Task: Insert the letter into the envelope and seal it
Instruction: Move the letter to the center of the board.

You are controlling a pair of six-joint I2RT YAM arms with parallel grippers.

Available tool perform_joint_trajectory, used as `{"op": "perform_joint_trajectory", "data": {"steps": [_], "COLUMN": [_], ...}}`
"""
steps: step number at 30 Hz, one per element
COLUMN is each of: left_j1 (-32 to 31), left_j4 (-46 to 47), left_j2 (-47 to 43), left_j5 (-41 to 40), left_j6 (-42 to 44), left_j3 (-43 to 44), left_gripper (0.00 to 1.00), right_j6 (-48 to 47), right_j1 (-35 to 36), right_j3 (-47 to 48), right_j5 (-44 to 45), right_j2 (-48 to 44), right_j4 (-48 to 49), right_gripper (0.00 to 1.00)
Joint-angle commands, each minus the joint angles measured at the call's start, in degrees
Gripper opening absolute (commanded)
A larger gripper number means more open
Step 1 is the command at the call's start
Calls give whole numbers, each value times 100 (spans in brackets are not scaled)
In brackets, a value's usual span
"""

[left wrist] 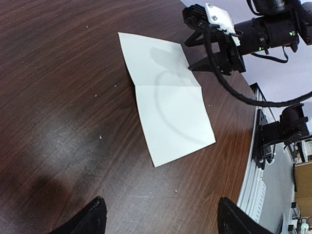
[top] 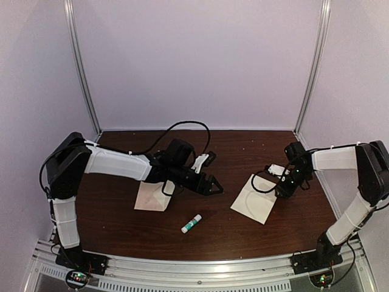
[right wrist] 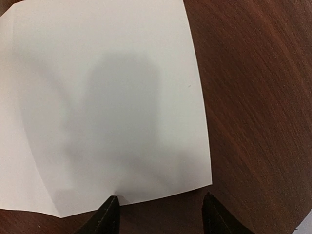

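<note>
Cream paper, both pieces: light, floppy, and lying on the dark wood table (top: pixel 115 234), the letter bent at its crease so that part of its edge stands only a little proud. The letter (top: pixel 255 202) sits right of centre in the top view; the left wrist view shows one fold crease across it. The envelope (top: pixel 151 196) is left of centre, partly under the left arm, and I can't make out its flap from here. The right gripper (right wrist: pixel 160 212) is low at the letter's near edge, jaws apart with nothing between them. One fingertip (right wrist: pixel 109 210) is at the paper's edge, the other over bare wood past the corner. The left gripper (left wrist: pixel 161 219) is spread wide and empty, over the table between the two sheets, facing the letter. My read: a straight top pinch won't lift it. Better to press and drag near that corner to buckle the edge, then pinch there. Keep the squeeze light, since it will crease easily and probably skate on the wood. The glue stick (top: pixel 191 223) lies lower centre, clear of both sheets.
</note>
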Motion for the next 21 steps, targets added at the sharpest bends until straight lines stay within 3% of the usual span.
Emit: {"op": "perform_joint_trajectory", "data": {"steps": [1,13,21], "left_j1": [7,22,197], "left_j4": [317,471,727], "left_j2": [90,146,260], "left_j5": [118,-161,13], "left_j6": [32,-273,-539], "left_j3": [16,-326,-512], "left_gripper": [79,81,79], "right_j6": [78,228,482], "right_j1": [532,1478,1490], "right_j3": [101,1148,1058], "right_j5": [270,14,165], "right_j2": [431,1192,660], "right_j4": [45,-77,9], "right_gripper": [57,55,57]}}
